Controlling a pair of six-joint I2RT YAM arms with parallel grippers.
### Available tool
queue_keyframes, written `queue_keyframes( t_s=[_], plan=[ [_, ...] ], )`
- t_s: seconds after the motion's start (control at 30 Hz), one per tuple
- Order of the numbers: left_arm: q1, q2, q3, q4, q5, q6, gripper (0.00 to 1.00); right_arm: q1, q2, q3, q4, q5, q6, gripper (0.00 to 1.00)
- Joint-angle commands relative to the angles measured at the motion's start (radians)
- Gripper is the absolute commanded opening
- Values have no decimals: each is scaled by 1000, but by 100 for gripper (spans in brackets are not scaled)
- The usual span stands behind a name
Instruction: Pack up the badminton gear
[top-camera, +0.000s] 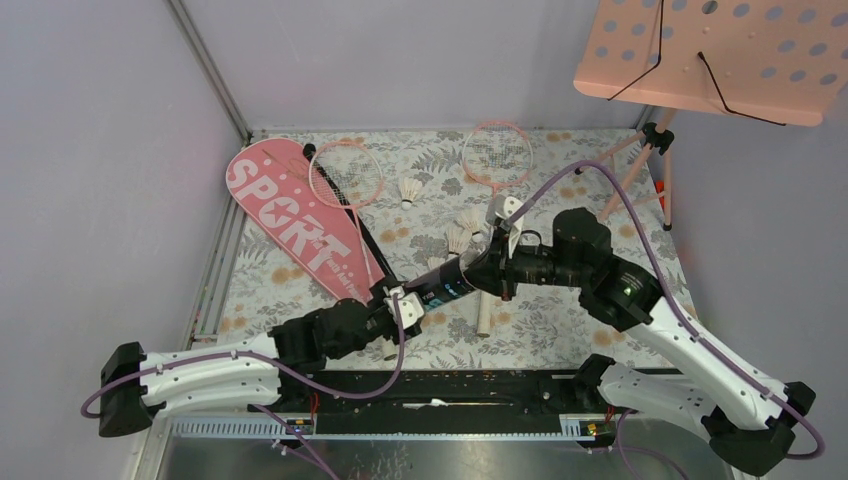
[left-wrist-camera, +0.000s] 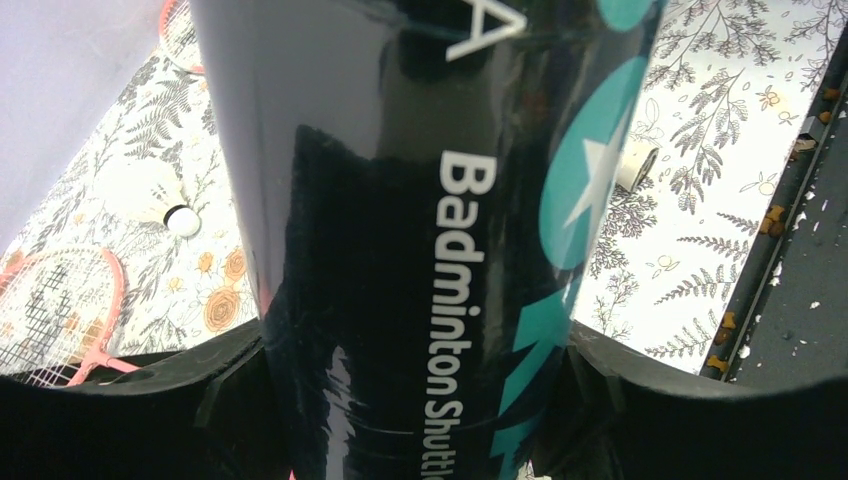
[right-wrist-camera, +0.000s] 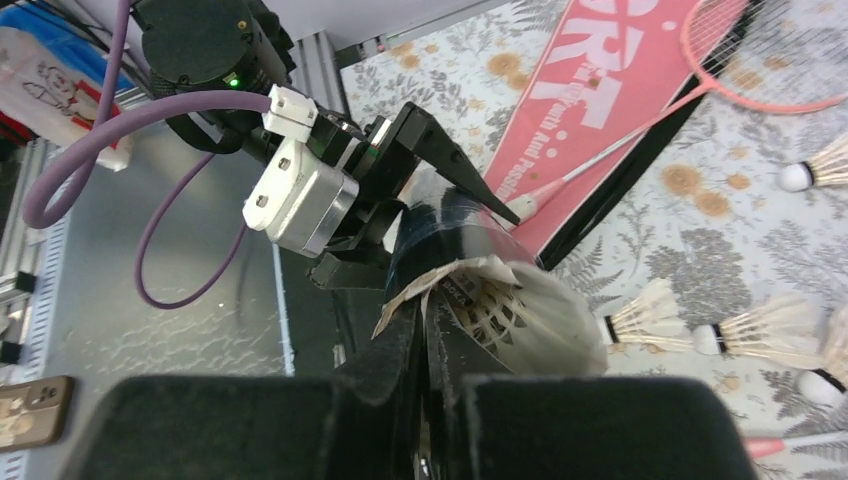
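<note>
Top external view: a bench (top-camera: 560, 320) covered with a floral cloth is seen, and at its far right corner a pink perforated music stand (top-camera: 700, 60) is set up on tripod legs. At far left the pink "SPORT" cover (top-camera: 295, 225) is laid flat. One pink-framed racket (top-camera: 347, 173) is laid with its shaft across the cover's right edge. A second racket (top-camera: 497, 155) is placed further right, its shaft hidden under the right arm. Near the middle of the bench the black tube (top-camera: 450, 280) is held off the cloth, tilted with its open mouth up, between the two arms. Its closed end is grasped by the left end effector (top-camera: 408, 298), one finger on each side. The right end effector (right-wrist-camera: 425, 320) is clenched at the tube's open mouth, where one shuttlecock (right-wrist-camera: 520, 315) is seated; whether its feather edge is pinched cannot be told. Several loose shuttlecocks (top-camera: 408, 190) are scattered on the cloth between the rackets and beside the tube.
</note>
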Motion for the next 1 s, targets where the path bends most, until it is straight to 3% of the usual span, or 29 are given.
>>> queue_keyframes(
  t_s=[0.0, 0.13, 0.3, 0.5, 0.73, 0.77, 0.8, 0.97],
  plan=[
    [0, -21, -18, 88, 59, -20, 13, 2, 52, 37, 4, -119, 49, 5],
    [0, -28, -23, 100, 58, -21, 13, 35, 100, 30, 29, -168, 64, 6],
    [0, -24, -23, 107, 47, -26, 14, 115, 184, 95, -44, -74, 43, 14],
    [0, -28, -32, 127, 3, -37, 13, 119, 154, 196, -171, 126, 52, 47],
    [0, -36, -39, 155, -88, -57, 13, 118, -12, 278, -244, 312, 24, 78],
    [0, -40, -42, 162, -101, -58, 13, 118, -42, 281, -238, 349, 19, 84],
    [0, -40, -43, 169, -114, -59, 13, 118, -83, 273, -223, 397, 31, 98],
    [1, -51, -42, 189, -205, -75, 14, 118, -226, 104, -80, 674, 102, 100]
  ],
)
